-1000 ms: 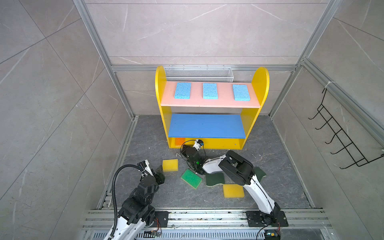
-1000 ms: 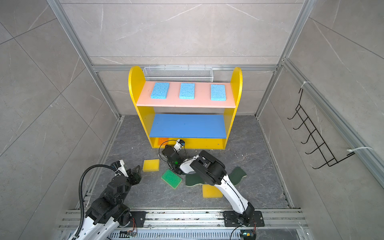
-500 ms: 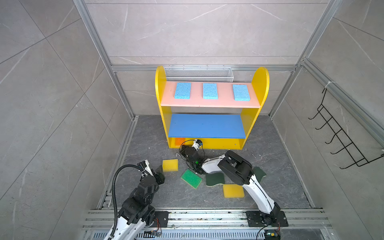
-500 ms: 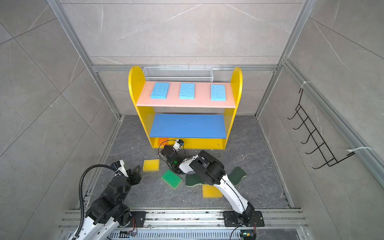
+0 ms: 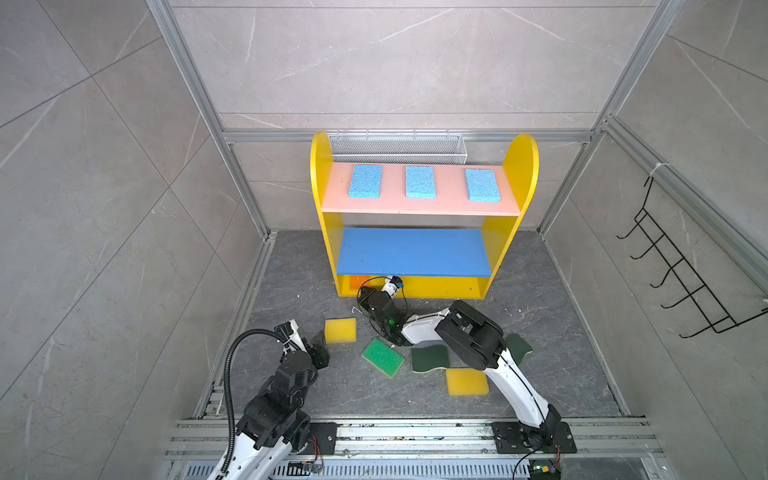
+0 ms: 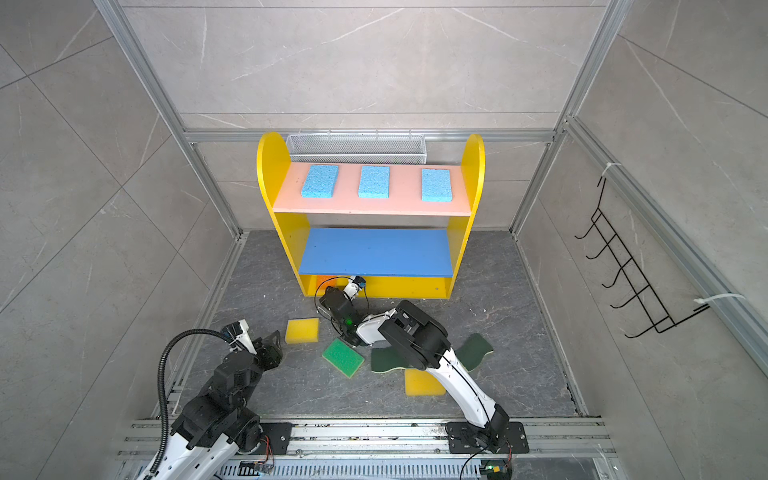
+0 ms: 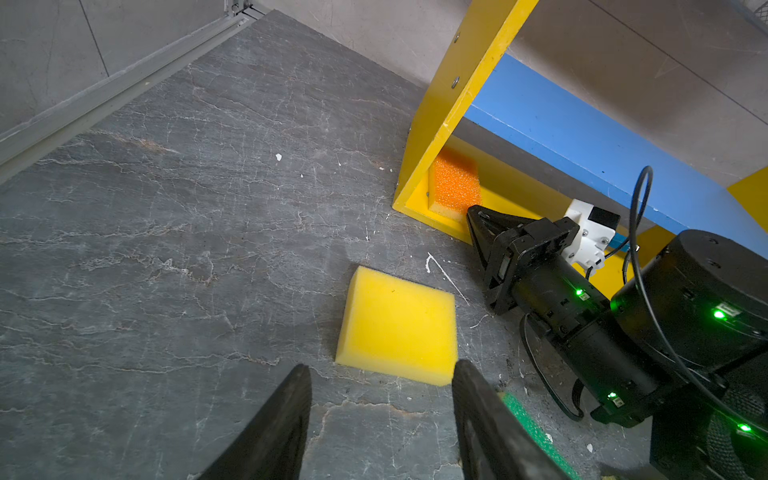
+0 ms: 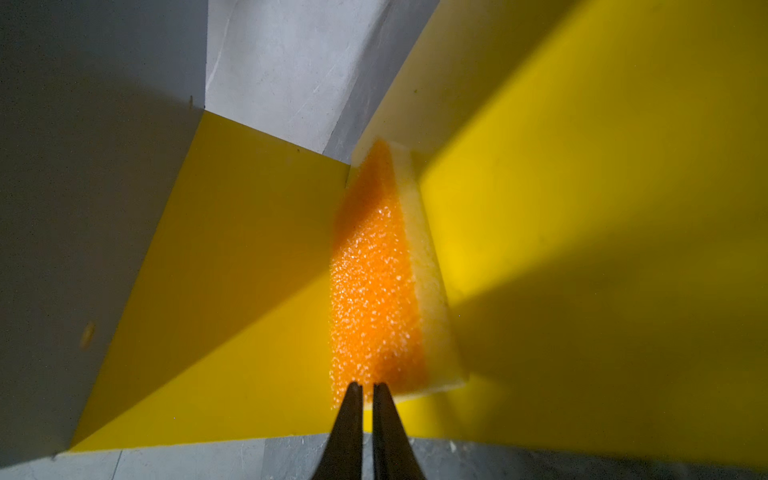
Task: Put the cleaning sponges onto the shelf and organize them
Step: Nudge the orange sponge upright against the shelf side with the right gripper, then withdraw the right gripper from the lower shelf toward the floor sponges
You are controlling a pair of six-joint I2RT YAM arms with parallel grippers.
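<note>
Directly ahead of the right pincer (image 8: 368, 386) lay the orange sponge (image 8: 374, 282), on the bottom level of the shelf (image 5: 322, 166) and pressed against its side wall. The two jaws of this pincer were almost together, with only a thin slit between them, and nothing was held in it. Their tips reached the near edge of the sponge, but whether they touched it could not be told. The blue board (image 5: 411, 251) passed above this pincer.

The left pincer (image 7: 381, 368) hung low over the floor (image 7: 166, 208) with its jaws well apart and empty. Just beyond its tips lay a yellow sponge (image 7: 399, 324), flat on the floor, not between the jaws.

Behind the right pincer, beside its arm, were a green sponge (image 5: 382, 357), two dark green scourers (image 5: 430, 358) and a second yellow sponge (image 5: 466, 382), all on the floor. High above both pincers, three blue sponges (image 5: 420, 182) sat in a row on the pink top board (image 5: 415, 205), apart from each other.
</note>
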